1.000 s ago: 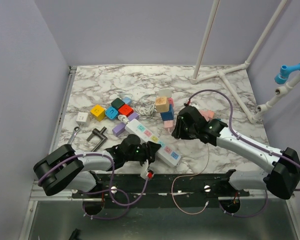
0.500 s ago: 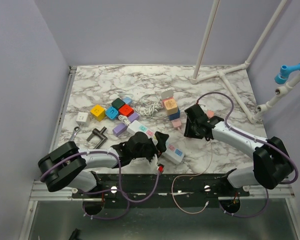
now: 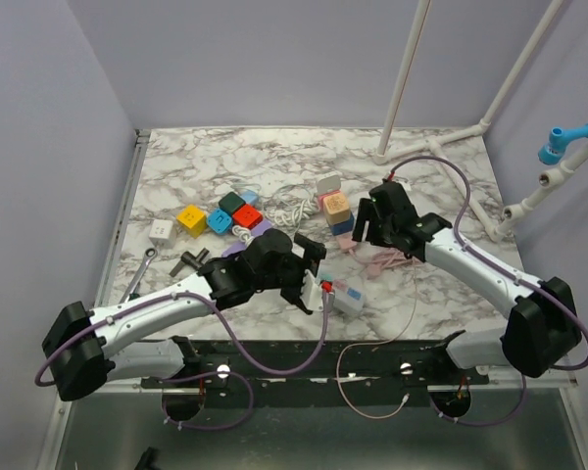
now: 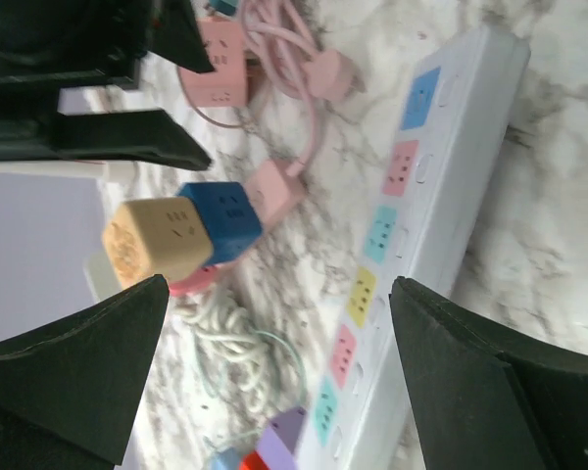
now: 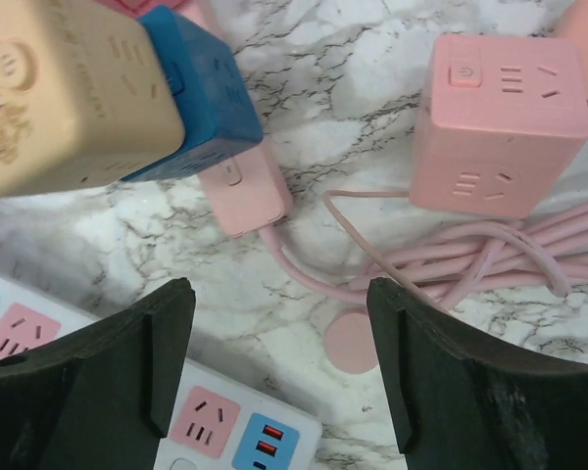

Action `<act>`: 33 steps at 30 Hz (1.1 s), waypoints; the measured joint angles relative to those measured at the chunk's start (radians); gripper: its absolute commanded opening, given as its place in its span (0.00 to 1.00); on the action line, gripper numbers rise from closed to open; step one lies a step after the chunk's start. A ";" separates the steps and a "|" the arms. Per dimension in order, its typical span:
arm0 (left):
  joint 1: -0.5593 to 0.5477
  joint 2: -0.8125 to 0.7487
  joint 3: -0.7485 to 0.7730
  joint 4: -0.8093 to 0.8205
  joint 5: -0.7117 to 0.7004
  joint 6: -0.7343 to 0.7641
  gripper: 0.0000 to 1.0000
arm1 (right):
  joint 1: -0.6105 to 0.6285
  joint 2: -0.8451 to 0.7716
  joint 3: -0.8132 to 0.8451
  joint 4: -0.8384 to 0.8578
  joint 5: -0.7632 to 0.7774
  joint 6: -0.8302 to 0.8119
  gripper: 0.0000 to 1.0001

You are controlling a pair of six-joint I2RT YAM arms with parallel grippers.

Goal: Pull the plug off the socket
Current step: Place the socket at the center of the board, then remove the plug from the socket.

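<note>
Left claw (image 4: 279, 289) gapes wide and empty over one white power strip (image 4: 441, 166) (six coloured outlets showing). The right claw (image 5: 274, 294), less widely spread and holding nothing, hangs above the table (image 5: 372, 98). One pink plug (image 5: 245, 191), seated against one blue cube socket (image 5: 201, 93), lies just beyond the right claw's fingertips, near one tan cube (image 5: 69, 93) and one pink cube (image 5: 505, 122).

Left arm (image 3: 147, 313) and right arm (image 3: 480, 269) share pale grey links, black joints and looping purple cables (image 3: 439, 162)
</note>
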 measured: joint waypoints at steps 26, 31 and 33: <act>0.765 -0.143 0.001 -0.441 0.091 -0.343 0.90 | 0.450 0.339 0.275 0.241 -0.007 -0.229 0.94; 0.832 -0.089 -0.004 -0.398 0.089 -0.381 0.75 | 0.449 0.426 0.303 0.307 -0.021 -0.296 0.93; 0.857 -0.049 -0.002 -0.376 0.085 -0.396 0.74 | 0.449 0.448 0.303 0.322 -0.022 -0.314 0.91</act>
